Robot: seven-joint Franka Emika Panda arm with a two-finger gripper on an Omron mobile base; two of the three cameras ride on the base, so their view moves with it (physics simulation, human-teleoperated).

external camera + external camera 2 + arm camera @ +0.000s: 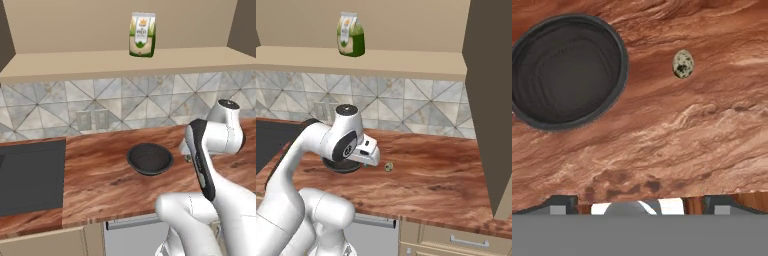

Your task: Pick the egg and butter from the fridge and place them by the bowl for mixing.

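Left base view: the matte black bowl sits empty on the wooden counter, just right of a dark cooktop. The arm folds over the counter to the bowl's right and covers the hand from here. A green and white bag stands on the shelf above.

Right base view: the hand hangs over the counter by the bowl, whose near rim peeks out under the arm. A small speckled egg lies on the wood just right of the hand, near the bowl but not touching it. No butter shows on the counter.

Hand view: looking down, the bowl is at upper left and the egg lies apart from its rim on bare wood. The 2 fingertips sit far apart at the bottom edge, so the hand is wide and holds nothing.

As a judgement, 1 of 2 items is delivered: the egg is placed by the bowl. The butter remains to be fetched from the fridge.
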